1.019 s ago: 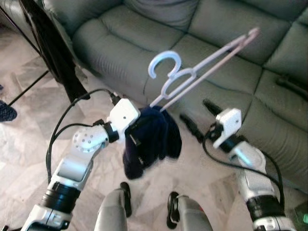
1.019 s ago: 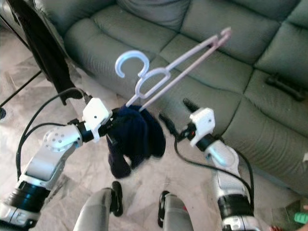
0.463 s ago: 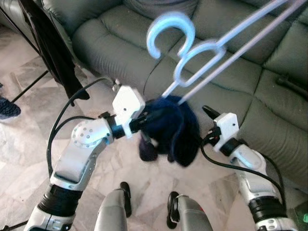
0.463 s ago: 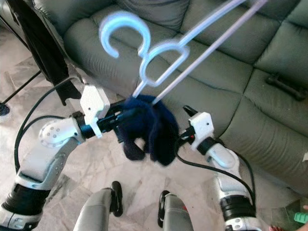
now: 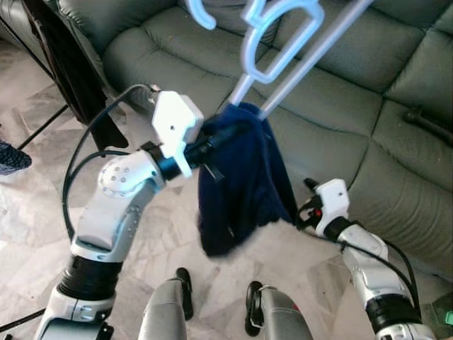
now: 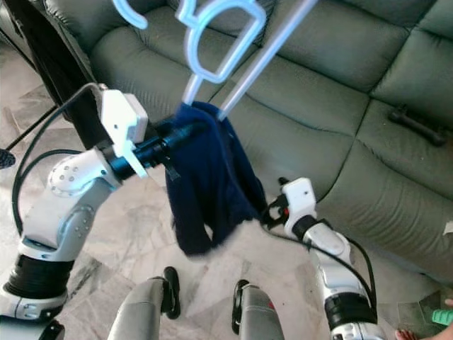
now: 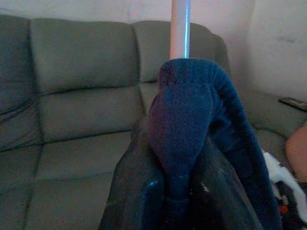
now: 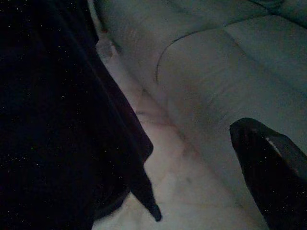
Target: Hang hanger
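A pale blue plastic hanger (image 5: 283, 42) points up and away over the sofa, its hook cut off by the top of the left eye view. A navy knitted garment (image 5: 244, 177) hangs from the hanger's lower end. My left gripper (image 5: 216, 138) is raised and shut on the hanger through the cloth, which is pinched between its fingers (image 7: 139, 191). The hanger rod (image 7: 180, 28) rises straight above them. My right gripper (image 5: 303, 205) sits lower, at the garment's lower right edge, open with nothing held. One black finger (image 8: 268, 177) shows beside the dark cloth (image 8: 57, 120).
A grey-green leather sofa (image 5: 177, 57) stands close ahead. Dark clothes (image 5: 71, 64) hang on a stand at the far left. A black object (image 5: 425, 124) lies on the sofa's right seat. My own legs (image 5: 170, 312) stand on the marble floor below.
My left arm has swung the hanger and garment up and nearer, so the hook now leaves the picture. The garment has dropped open and hangs longer. My right gripper has come down beside it.
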Robot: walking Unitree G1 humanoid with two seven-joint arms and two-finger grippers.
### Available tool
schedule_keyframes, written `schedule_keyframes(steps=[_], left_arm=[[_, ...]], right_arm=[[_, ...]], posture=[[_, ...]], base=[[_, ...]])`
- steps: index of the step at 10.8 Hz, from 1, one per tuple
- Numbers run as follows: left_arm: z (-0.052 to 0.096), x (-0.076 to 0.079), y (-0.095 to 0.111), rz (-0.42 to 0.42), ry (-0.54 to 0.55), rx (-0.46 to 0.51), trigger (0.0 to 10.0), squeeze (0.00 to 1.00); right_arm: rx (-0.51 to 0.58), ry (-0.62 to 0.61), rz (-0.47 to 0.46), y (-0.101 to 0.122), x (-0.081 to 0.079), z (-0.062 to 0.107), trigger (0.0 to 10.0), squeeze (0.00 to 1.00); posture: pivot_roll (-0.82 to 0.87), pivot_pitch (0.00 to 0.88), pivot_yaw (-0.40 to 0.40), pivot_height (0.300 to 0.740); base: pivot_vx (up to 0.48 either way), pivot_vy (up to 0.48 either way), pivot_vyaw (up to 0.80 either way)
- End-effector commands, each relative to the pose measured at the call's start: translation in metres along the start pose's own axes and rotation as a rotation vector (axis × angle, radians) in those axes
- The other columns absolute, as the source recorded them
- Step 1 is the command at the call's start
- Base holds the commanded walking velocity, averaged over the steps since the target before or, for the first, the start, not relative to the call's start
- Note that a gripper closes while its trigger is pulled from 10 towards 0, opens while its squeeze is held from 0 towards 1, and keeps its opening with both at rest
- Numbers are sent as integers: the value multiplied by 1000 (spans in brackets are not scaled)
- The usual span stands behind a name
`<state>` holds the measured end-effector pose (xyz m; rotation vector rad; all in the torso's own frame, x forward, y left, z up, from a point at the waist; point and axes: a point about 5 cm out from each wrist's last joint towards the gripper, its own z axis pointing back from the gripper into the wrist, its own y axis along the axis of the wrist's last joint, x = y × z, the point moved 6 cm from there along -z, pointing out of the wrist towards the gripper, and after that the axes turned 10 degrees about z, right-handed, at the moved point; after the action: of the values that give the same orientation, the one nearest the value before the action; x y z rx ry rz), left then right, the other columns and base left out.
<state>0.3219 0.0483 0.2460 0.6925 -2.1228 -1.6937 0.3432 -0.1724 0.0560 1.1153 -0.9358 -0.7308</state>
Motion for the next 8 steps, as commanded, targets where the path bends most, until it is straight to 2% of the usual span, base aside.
schedule_keyframes(steps=[1,2,3,4,5,6,7,8], left_arm=[[0,-4,24,-35,15,75,0,0],[-1,-3,21,-36,9,61,0,0],[1,-2,15,-53,7,44,0,0],[2,-4,20,-53,15,60,0,0],[3,-10,27,-60,35,76,0,0],[5,-17,33,-71,53,85,0,0],[11,-29,35,-98,85,75,0,0],[15,-34,31,-104,98,49,0,0]], right_arm=[[-68,-52,-14,-18,9,7,10000,0],[-27,-82,7,-9,14,6,10000,0],[-70,-114,25,-13,22,5,10000,0],[-170,-101,9,-34,20,10,10000,0],[-261,-123,-64,-57,21,20,10000,0],[-315,-190,-151,-71,29,27,8275,0],[-368,-300,-250,-85,44,39,0,0],[-389,-372,-247,-89,57,46,0,0]], posture=[[37,247,-24,740],[37,247,-24,740],[29,246,-25,740],[32,244,-29,740],[37,243,-32,740],[37,243,-32,740],[39,243,-33,740],[37,242,-29,740]], base=[[0,0,0],[0,0,0],[0,0,0],[0,0,0],[0,0,0],[0,0,0],[0,0,0],[0,0,0]])
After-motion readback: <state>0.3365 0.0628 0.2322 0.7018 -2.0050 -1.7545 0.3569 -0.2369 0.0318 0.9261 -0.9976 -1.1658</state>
